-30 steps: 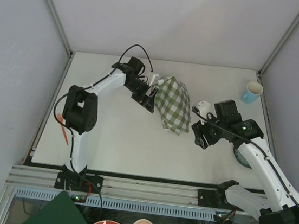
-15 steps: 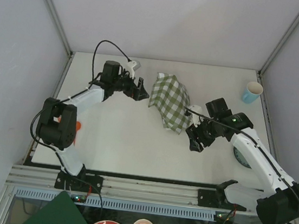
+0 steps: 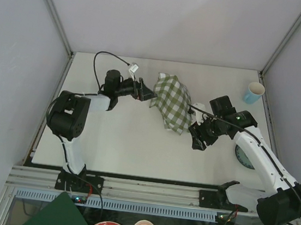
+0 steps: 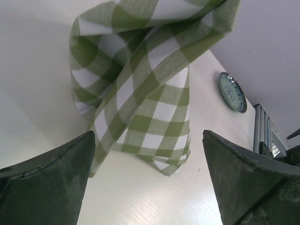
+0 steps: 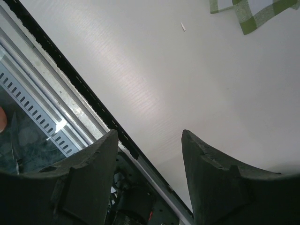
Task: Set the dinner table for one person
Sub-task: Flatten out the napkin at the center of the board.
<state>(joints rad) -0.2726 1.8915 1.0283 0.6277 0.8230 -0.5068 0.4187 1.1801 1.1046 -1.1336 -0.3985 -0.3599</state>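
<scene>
Since a second ago the left gripper (image 3: 146,94) has risen slightly beside the checked cloth (image 3: 173,104). Its jaws stand wide apart and empty, with the crumpled cloth just ahead of them. The right gripper (image 3: 198,139) has stayed beside the cloth's near corner, partly open and holding nothing. A patterned plate (image 4: 232,92) lies beyond the cloth from the left gripper. A blue cup (image 3: 253,93) stands well apart near the far right corner. The worktop (image 3: 125,142) spreads beneath both grippers, with bare room reaching to its metal front edge.
</scene>
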